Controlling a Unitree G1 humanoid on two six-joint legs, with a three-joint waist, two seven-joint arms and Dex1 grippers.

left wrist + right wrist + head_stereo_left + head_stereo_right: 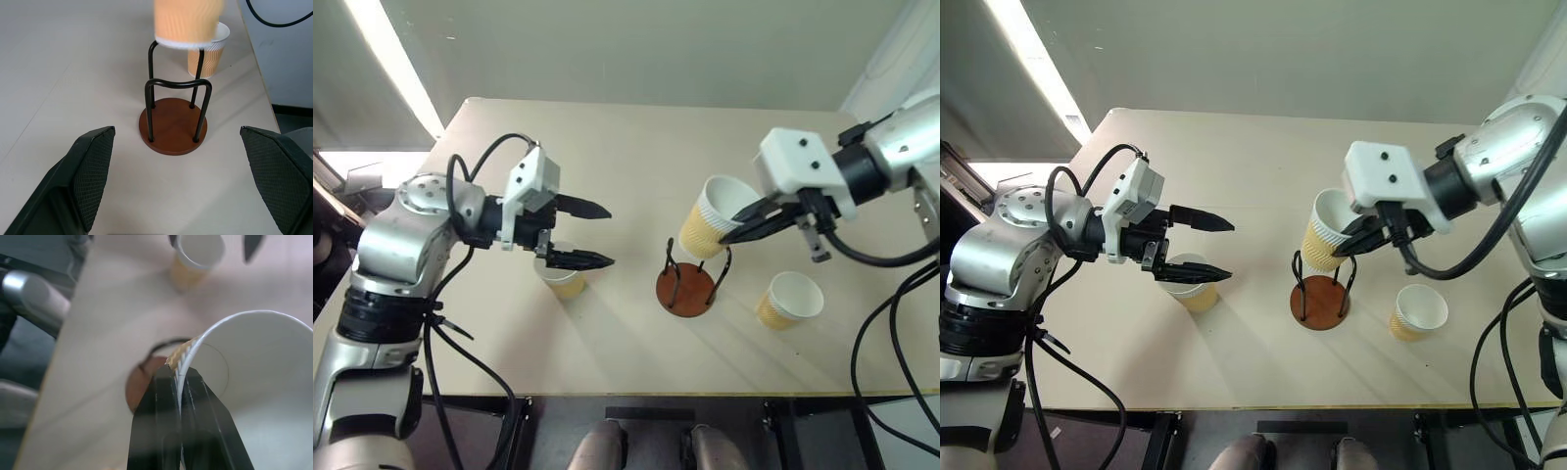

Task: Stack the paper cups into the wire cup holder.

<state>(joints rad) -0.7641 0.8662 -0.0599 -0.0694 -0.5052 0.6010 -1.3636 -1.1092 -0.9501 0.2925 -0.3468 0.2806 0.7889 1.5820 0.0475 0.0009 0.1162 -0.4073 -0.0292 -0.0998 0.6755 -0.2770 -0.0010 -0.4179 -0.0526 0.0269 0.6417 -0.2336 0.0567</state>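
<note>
Cup pinched over the holder, two more on the table

We've got the right claw (741, 228) clamped on the rim of one paper cup (715, 217), holding it tilted in the air just above the wire cup holder (686, 285), which stands in the middle of the table (607, 157). Our left claw (590, 235) hangs wide open and empty, right over a second cup (560, 277) standing on the table. A third cup (789, 299) sits upright beside the holder, on the right arm's side.

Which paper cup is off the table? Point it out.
The tilted cup pinched at its rim by the right gripper, above the wire cup holder. The other two stand on the table.
</note>
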